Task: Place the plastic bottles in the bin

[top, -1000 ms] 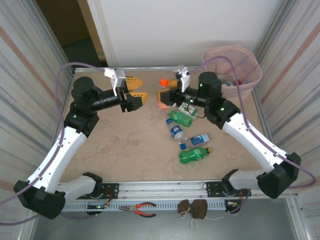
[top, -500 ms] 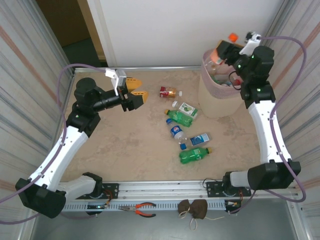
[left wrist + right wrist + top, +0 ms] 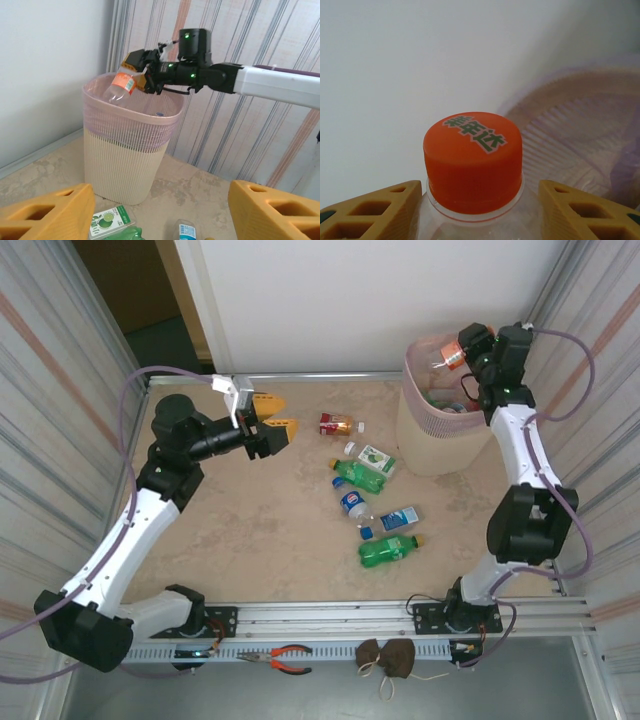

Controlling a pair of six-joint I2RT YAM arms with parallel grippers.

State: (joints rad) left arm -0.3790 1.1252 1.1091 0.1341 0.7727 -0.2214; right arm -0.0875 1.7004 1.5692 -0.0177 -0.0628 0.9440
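My right gripper (image 3: 463,348) is shut on a clear bottle with an orange cap (image 3: 472,160), holding it tilted over the rim of the pale pink bin (image 3: 432,445) at the back right. The left wrist view shows that bottle (image 3: 117,86) above the bin (image 3: 125,160). Several plastic bottles lie on the table's middle: a brown one (image 3: 337,423), a green-labelled clear one (image 3: 372,457), two green ones (image 3: 360,476) (image 3: 390,549) and two blue-labelled ones (image 3: 352,503) (image 3: 397,518). My left gripper (image 3: 275,416) hovers open and empty left of them.
More bottles lie inside the bin (image 3: 462,405). Striped walls close in both sides and a white wall stands at the back. Red-handled pliers (image 3: 285,658) and a brown pouch (image 3: 387,657) rest on the front rail.
My right arm carried the orange-capped bottle from the table up to the bin, then lowered it toward the rim. The left arm has barely moved.
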